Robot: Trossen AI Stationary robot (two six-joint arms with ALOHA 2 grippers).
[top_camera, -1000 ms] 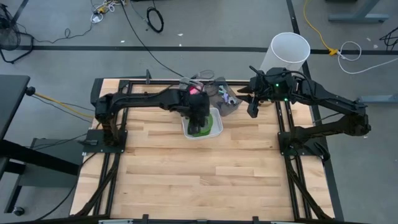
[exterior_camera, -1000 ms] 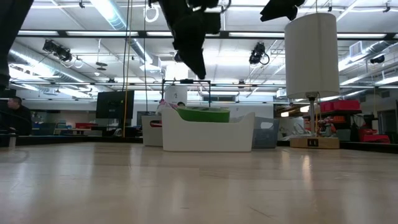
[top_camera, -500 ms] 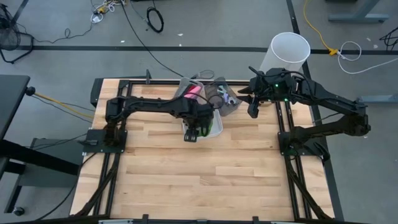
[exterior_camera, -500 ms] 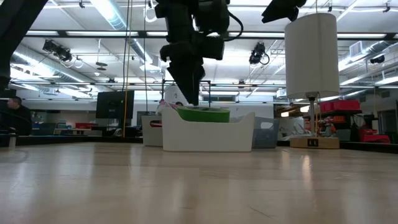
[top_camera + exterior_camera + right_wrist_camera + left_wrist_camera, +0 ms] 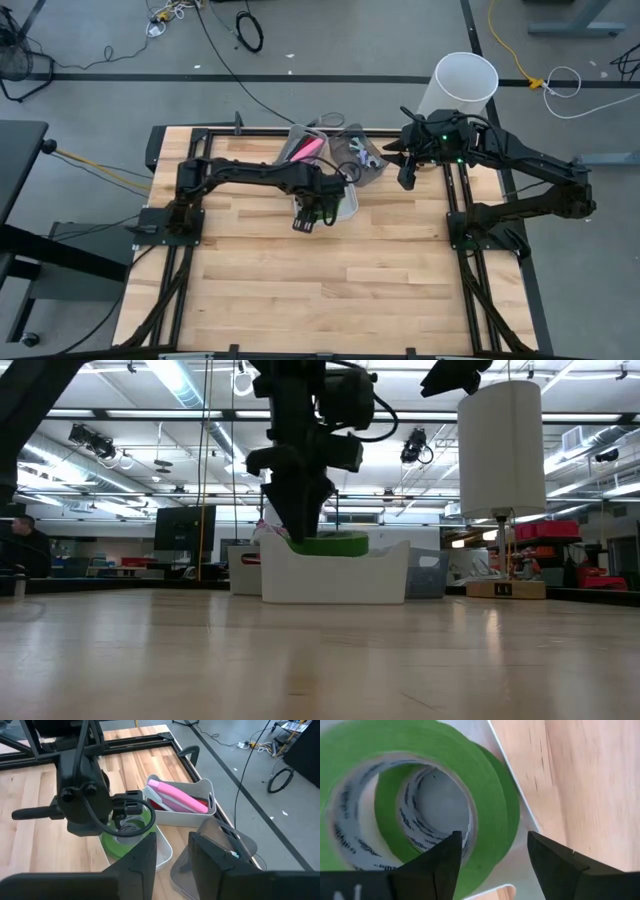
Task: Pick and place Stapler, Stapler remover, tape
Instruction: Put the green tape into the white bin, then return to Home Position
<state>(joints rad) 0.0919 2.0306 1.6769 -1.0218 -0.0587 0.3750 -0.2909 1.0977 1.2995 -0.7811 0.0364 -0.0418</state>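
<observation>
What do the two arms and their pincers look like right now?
Both arms are black and jointed. The left pincer has two black wedge-shaped fingers; a black cable loops beside its wrist. The right pincer has matching dark fingers, and small green lights glow on that arm's wrist.

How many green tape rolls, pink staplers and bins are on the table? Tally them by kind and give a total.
Green tape rolls: 2
Pink stapler: 1
Bins: 3
Total: 6
</observation>
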